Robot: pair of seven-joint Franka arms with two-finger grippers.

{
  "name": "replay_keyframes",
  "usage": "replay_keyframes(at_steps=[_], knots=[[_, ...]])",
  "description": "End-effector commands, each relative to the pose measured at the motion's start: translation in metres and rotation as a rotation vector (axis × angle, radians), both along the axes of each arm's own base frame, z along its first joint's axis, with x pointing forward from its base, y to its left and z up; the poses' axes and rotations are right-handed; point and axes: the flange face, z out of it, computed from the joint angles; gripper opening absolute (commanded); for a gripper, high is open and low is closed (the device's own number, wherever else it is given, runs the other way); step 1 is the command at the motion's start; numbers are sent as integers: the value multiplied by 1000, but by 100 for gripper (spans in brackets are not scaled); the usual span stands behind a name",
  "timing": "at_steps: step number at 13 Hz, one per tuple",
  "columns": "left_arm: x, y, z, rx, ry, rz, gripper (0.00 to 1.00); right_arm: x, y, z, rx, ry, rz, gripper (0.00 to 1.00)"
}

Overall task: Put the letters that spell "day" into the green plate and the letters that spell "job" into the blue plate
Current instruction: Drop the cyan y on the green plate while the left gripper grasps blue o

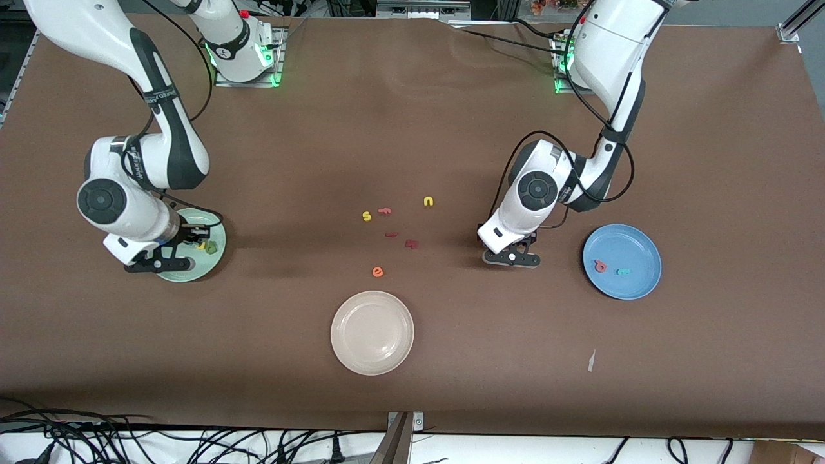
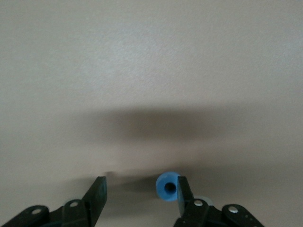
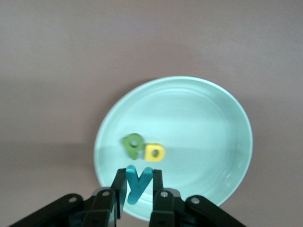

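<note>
Right hand [image 3: 139, 185] clenched on the teal y [image 3: 138, 183] over the green plate [image 1: 218, 252], beside d [image 3: 132, 145] and a [image 3: 154, 152]. Left hand [image 2: 137, 191], jaws apart, touched the o [image 2: 167, 186] on the desk [image 1: 412, 129]; light, stiff, pinch its rim

Two letters [image 1: 611, 269] lie in the plate [image 1: 638, 285] at the left arm's end; two more [image 3: 144, 149] (touching) in the plate [image 3: 208, 118] at the right arm's end.
</note>
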Motion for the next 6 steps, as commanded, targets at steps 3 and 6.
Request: replay_keyframes(at_steps=[3,6], knots=[[3,-19,-2,-12,-12,-3,69,-22,-17,-13,65,-52,53,0],[3,-20,-2,-8,-15,-10,69,-6,-16,3,64,-63,36,100]])
